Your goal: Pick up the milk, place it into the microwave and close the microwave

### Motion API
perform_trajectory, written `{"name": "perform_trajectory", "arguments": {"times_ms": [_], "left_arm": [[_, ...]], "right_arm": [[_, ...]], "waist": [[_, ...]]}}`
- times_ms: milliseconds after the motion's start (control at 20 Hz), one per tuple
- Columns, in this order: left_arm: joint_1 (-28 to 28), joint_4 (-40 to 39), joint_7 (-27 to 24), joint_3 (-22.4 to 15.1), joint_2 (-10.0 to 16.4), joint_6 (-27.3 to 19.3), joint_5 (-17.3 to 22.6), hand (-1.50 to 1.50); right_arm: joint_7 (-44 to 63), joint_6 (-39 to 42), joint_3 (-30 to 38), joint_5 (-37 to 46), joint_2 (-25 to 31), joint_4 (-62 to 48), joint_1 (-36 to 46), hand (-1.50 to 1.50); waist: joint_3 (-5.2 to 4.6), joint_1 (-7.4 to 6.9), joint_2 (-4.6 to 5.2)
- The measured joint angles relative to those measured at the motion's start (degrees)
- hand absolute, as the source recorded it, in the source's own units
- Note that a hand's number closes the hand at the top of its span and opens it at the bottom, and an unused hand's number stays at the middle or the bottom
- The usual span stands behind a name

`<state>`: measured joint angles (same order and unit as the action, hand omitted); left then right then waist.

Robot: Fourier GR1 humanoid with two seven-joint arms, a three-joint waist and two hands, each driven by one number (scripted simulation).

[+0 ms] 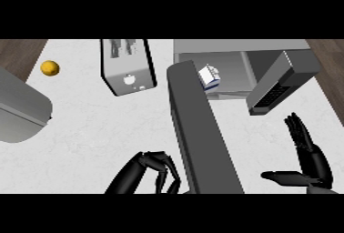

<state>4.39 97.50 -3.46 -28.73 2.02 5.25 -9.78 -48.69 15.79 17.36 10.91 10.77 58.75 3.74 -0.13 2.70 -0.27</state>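
Left robot hand beside door; milk inside microwave

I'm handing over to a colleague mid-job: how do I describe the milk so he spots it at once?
Find the grey microwave at the counter's far right, its long door swung open toward the robot. In its cavity, beside the door's far end, stands the milk: a small white-and-blue carton, the only thing visible inside.

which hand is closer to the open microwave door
Left. The left hand sits beside the near end of the microwave door; the right hand rests open, apart, off to its right.
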Motion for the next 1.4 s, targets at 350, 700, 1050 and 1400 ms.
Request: {"name": "perform_trajectory", "arguments": {"times_ms": [350, 700, 1050, 1400], "left_arm": [[-13.6, -20.5, -3.3, -4.2, -1.5, -1.4, -0.2, 1.50], [-25.0, -35.4, -9.0, -14.8, -1.6, -8.0, 10.2, 1.50], [-30.7, -40.4, -9.1, -23.5, -1.6, -20.0, 18.4, 1.50], [-35.2, -41.8, -8.8, -25.8, -1.7, -29.8, 24.9, 1.50]], "right_arm": [[1.5, 2.4, 1.0, -3.8, 2.5, 9.9, -8.1, -1.50], [4.9, 6.0, 0.7, -9.4, 4.0, 18.4, -10.9, -1.50], [7.6, 8.5, 0.4, -14.5, 6.7, 24.3, -10.5, -1.50], [10.9, 10.5, -1.0, -18.1, 9.1, 29.5, -8.7, -1.50]], "waist": [[0.01, 0.04, 0.31], [-0.03, 1.23, 0.64], [-0.10, 3.90, 1.06], [-0.25, 6.82, 1.66]]}}
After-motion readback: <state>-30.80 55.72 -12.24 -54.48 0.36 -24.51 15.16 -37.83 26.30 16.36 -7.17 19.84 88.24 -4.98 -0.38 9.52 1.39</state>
